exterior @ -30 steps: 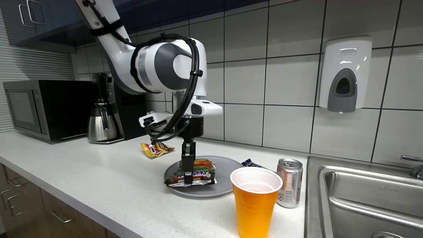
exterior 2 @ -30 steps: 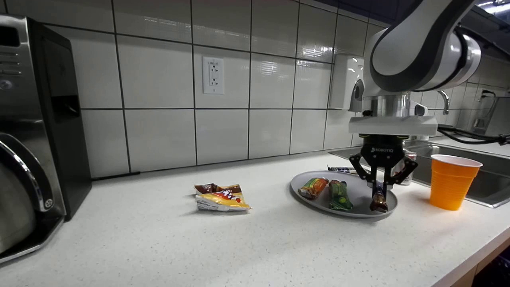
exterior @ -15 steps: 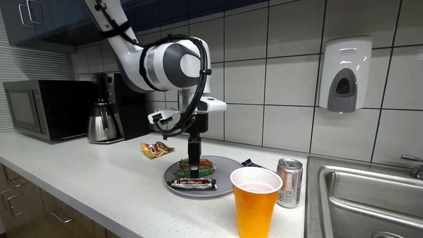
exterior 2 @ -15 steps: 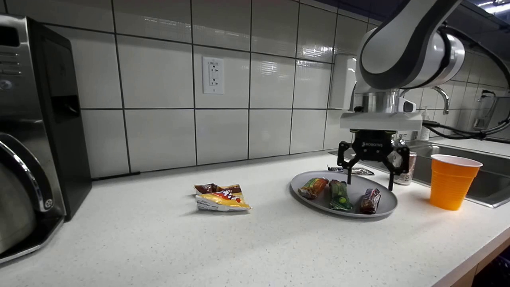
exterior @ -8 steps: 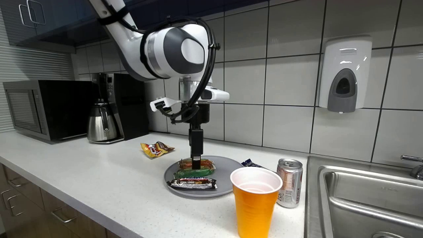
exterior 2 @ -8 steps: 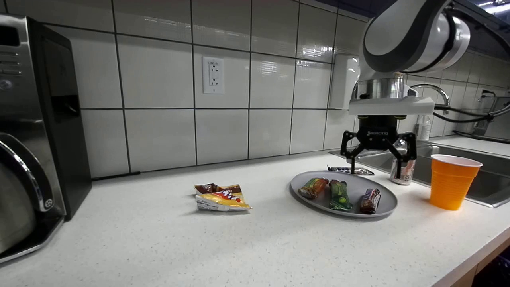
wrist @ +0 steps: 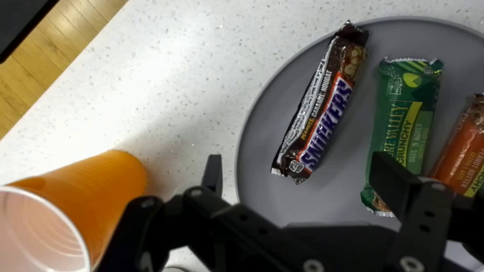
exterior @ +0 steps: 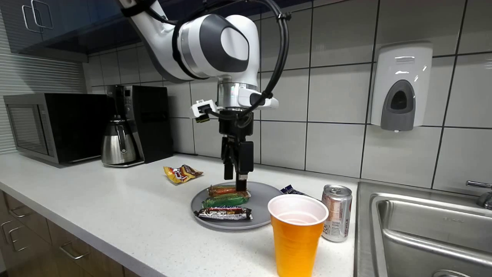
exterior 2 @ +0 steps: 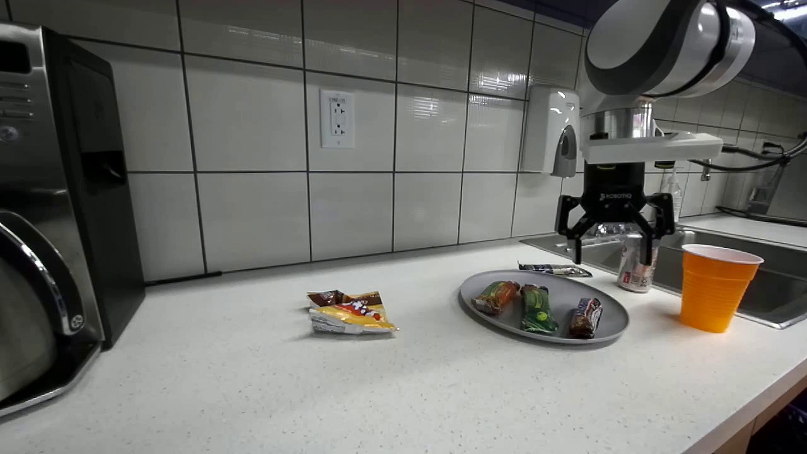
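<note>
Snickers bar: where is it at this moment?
In the wrist view, the Snickers bar lies on the left side of the gray plate, left of the green bar; the orange cup is farther left, off the plate.

A kitchen, perhaps a workplace one
A speckled tabletop (exterior 2: 252, 384) runs along a white-tiled wall (exterior 2: 246, 113), with a stainless-steel sink (exterior: 423, 215) and faucet (exterior: 485, 199) let into it, plus a microwave (exterior: 61, 127) and a coffee maker (exterior: 150, 123) with a steel thermal carafe (exterior: 115, 145). Dark wall cabinets (exterior: 65, 30) hang above; drawers (exterior: 90, 246) with metal pulls sit below. A power outlet (exterior 2: 338, 118) is set in the tiling. The wall-mounted soap dispenser (exterior: 401, 69) leans toward a shared break room over a home, though the views cannot settle which.
</note>
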{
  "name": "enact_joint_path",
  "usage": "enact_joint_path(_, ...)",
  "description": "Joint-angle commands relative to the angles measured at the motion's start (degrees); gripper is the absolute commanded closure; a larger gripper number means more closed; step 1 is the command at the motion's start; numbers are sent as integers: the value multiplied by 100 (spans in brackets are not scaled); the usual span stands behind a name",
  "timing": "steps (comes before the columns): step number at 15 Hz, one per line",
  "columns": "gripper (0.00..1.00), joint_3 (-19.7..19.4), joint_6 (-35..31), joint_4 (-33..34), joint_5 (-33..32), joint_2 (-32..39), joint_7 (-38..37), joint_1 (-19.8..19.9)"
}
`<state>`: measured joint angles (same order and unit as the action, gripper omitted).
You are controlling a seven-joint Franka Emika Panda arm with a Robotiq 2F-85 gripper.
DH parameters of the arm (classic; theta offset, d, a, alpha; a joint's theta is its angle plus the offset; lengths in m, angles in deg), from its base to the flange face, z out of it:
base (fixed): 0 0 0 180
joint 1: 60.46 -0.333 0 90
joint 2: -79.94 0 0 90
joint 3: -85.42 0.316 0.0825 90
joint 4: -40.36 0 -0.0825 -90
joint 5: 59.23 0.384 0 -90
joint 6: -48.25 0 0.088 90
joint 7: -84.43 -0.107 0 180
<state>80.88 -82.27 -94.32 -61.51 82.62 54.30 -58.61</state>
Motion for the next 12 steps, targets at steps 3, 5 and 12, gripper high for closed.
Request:
enact_joint_path(3,0,-139,487,326,-154,38,1163,202)
enact_joint_path(5,0,-185,577,454,-208,113,1474,247)
enact_joint_path(12,0,-218,710,1120,-338,628,2203,272)
